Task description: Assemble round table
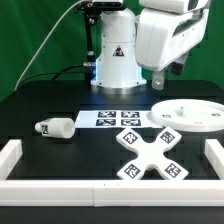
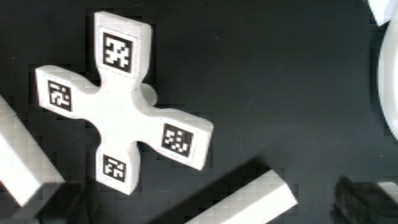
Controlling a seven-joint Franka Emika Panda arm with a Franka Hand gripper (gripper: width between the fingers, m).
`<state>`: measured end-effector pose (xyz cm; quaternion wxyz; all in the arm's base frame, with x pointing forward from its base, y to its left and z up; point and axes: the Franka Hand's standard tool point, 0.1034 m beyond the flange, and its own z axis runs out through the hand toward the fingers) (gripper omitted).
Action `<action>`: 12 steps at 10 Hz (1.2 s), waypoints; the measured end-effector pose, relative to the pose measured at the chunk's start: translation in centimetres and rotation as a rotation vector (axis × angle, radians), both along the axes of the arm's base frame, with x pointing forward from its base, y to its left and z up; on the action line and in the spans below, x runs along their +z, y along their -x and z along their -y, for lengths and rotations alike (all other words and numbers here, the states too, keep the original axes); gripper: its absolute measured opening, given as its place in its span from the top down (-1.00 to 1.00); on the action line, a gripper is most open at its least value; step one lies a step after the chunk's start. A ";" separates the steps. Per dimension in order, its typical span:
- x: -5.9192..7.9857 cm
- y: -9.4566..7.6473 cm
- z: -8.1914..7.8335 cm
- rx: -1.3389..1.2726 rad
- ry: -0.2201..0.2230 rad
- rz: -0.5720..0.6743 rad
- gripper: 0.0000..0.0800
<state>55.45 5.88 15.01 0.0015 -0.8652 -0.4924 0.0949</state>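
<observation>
The white X-shaped cross base (image 1: 150, 152) lies flat on the black table with tags on its arms; it fills the left half of the wrist view (image 2: 121, 105). The large round disc (image 1: 190, 115) lies flat at the exterior view's right, and only its rim shows in the wrist view (image 2: 391, 85). The short cylindrical leg (image 1: 55, 127) lies on its side at the exterior view's left. My gripper (image 1: 160, 78) hangs high above the table between disc and cross base, open and empty. In the wrist view (image 2: 199, 208) its dark fingertips (image 2: 368, 200) stand wide apart.
The marker board (image 1: 108, 118) lies flat behind the cross base. A low white border rail (image 1: 110, 190) frames the table at front and sides, and a piece shows in the wrist view (image 2: 240, 200). The robot's base (image 1: 115, 60) stands at the back.
</observation>
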 end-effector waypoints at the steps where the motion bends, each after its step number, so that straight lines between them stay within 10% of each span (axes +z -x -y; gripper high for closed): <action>1: 0.0 0.0 0.2 0.013 0.011 0.001 -0.62; 9: -0.6 0.7 1.4 -0.230 0.046 -0.007 -0.62; 11: 1.0 -3.8 2.1 -0.272 0.047 0.006 -0.62; 12: 0.7 -3.5 2.1 -0.270 0.048 0.001 -0.62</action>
